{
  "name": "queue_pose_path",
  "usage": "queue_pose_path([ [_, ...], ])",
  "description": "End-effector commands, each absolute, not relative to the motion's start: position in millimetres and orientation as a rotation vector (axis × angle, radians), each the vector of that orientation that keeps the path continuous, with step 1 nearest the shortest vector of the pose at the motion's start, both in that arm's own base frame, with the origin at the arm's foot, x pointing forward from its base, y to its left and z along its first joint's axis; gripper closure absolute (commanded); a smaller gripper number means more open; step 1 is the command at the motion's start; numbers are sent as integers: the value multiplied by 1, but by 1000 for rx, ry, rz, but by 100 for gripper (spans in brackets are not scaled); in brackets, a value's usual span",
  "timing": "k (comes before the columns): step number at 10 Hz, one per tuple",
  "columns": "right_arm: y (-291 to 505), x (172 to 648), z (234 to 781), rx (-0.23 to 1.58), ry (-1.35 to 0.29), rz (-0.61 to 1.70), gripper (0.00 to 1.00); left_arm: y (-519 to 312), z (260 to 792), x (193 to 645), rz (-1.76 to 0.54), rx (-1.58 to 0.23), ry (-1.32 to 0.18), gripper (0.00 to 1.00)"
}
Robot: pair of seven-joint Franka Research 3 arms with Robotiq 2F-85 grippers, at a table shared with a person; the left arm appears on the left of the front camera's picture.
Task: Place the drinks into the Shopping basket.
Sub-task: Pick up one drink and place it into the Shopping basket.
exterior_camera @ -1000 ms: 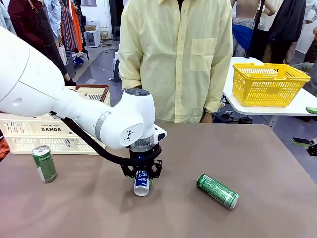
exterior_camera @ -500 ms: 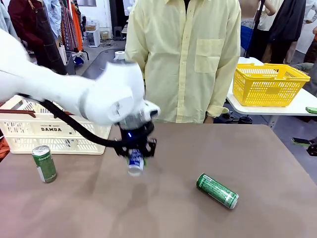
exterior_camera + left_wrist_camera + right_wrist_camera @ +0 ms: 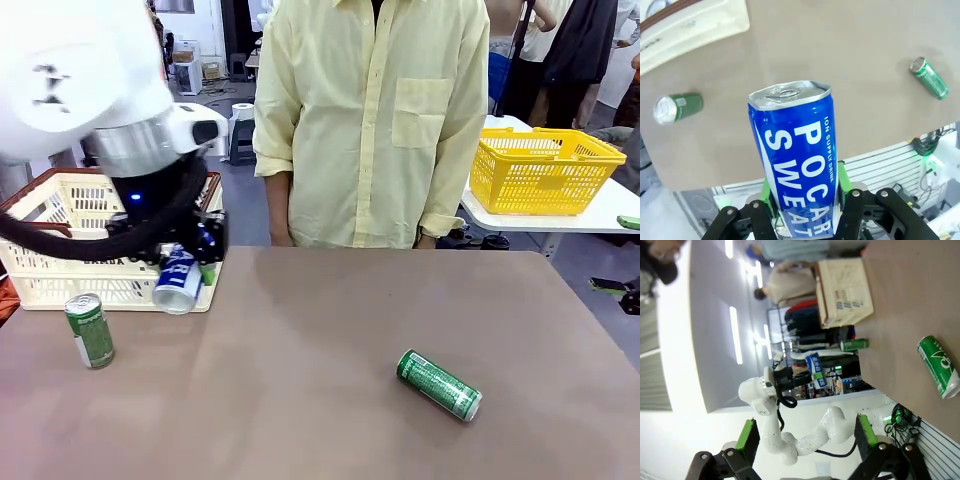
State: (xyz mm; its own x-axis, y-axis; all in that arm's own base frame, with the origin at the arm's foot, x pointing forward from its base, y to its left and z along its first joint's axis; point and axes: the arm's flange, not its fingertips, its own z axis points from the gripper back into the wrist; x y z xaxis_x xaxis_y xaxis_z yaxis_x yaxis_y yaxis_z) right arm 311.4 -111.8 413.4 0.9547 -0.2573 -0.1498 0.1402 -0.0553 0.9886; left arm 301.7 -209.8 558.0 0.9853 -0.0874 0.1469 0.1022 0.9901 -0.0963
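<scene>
**Colours across the bench**

Blue can [image 3: 797, 160], left of centre: deep blue, white "POCARI SWEAT" lettering, silver top; upright green can [image 3: 90, 331], lower left, and lying green can [image 3: 439, 384], lower right: green with pale print, silver ends; Shopping basket [image 3: 50, 285], left: cream-white slotted walls, red-brown rim; bench [image 3: 320, 420]: plain brown; mesh basket [image 3: 545, 170], upper right: yellow; person's shirt [image 3: 370, 120]: pale yellow; left claw [image 3: 802, 185]: black, green-padded.

The front view sits at the near edge of the table [image 3: 330, 430], looking across and slightly down at the person [image 3: 370, 120] opposite. The left wrist view hangs above the table, looking down, with the blue can [image 3: 797, 160] close before the lens. The right wrist view, rolled sideways, looks along the tabletop toward the left arm [image 3: 762, 405], well off. All three share the lying green can [image 3: 439, 384], the upright green can [image 3: 90, 330] and the basket [image 3: 40, 290].
</scene>
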Motion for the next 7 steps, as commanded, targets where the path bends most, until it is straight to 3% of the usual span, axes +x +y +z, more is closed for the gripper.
queue_pose_path([
  [1,-112,312,419,1612,-92,-328,0,-225,554,312,-129,-92,-132,100],
  [5,-112,312,419,1612,-92,-328,0,-220,548,304,-112,-84,-127,100],
  [7,-112,312,419,1612,-92,-328,0,-168,570,376,7,-98,-146,100],
])
